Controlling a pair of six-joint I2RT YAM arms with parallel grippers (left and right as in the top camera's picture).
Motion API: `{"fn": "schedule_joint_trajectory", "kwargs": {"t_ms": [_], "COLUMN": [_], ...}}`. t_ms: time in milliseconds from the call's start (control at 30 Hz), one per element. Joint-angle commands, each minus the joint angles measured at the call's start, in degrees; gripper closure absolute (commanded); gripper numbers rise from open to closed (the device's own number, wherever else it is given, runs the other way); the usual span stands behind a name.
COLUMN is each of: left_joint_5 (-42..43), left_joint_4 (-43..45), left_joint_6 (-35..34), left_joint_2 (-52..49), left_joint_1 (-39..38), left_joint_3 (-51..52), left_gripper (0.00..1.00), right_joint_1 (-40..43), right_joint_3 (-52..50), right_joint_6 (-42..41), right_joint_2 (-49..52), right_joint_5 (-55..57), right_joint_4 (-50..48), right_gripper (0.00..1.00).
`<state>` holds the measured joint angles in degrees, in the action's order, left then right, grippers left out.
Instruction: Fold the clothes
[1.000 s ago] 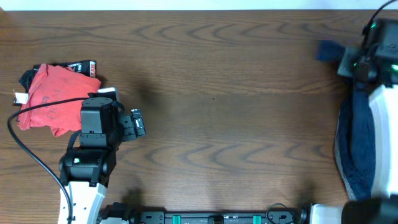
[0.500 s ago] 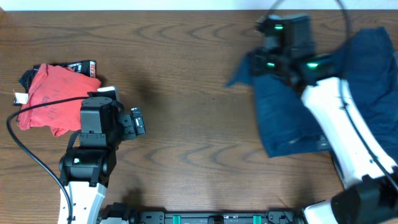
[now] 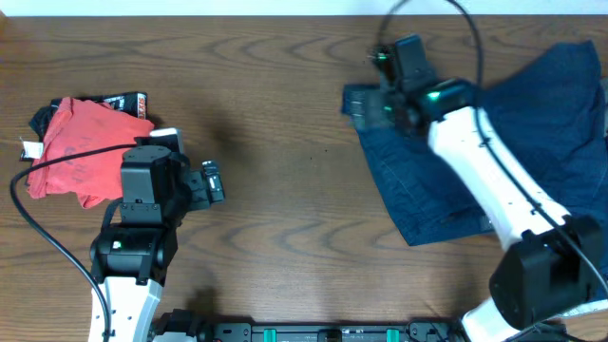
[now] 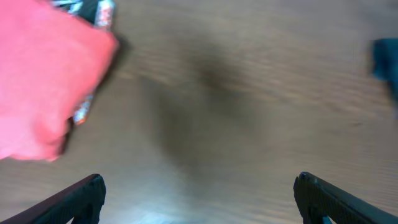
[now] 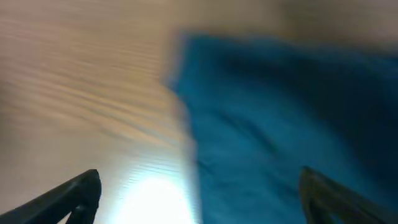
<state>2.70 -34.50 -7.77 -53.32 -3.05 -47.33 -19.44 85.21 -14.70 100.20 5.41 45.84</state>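
Note:
A dark navy garment [image 3: 427, 190] lies spread and rumpled over the right part of the wooden table [image 3: 285, 142], one corner reaching left to the table's upper middle. My right gripper [image 3: 366, 104] hovers over that corner. In the right wrist view its fingers stand wide apart, the right gripper [image 5: 199, 177] is open, and the blue cloth [image 5: 286, 112] lies loose below it, its edge against bare wood. My left gripper [image 3: 211, 183] rests at the left, and in its wrist view the left gripper [image 4: 199, 180] is open over bare table.
A bunched red cloth [image 3: 76, 147] lies at the far left, also blurred in the left wrist view as the red cloth [image 4: 43, 81]. A small black and red packet [image 3: 123, 102] sits behind it. The right arm [image 3: 494, 180] crosses the navy garment.
The right arm swung in from the far right edge and drew the navy garment onto the table. Its jaws then opened and let the cloth go. The left arm stayed put.

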Motion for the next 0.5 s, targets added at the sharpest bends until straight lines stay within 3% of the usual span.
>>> {"fn": "schedule_joint_trajectory", "kwargs": {"t_ms": [0, 200, 467], "left_joint_5": [12.8, 22.9, 23.9], "left_joint_4": [2.5, 5.4, 14.4], "left_joint_6": [-3.4, -15.1, -29.4], "left_joint_2": [-1.0, -8.7, -25.5], "left_joint_1": [0.1, -4.8, -22.1], "left_joint_3": [-0.5, 0.2, 0.2], "left_gripper": [0.02, 0.02, 0.02], "right_joint_1": [6.7, 18.5, 30.6], "right_joint_3": [0.5, 0.5, 0.5], "right_joint_6": [-3.7, -3.7, -3.7], "right_joint_2": [-5.2, -8.0, -8.0], "right_joint_5": [11.5, 10.2, 4.2], "right_joint_4": [5.5, 15.7, 20.5], "right_gripper": [0.01, 0.01, 0.01]}}
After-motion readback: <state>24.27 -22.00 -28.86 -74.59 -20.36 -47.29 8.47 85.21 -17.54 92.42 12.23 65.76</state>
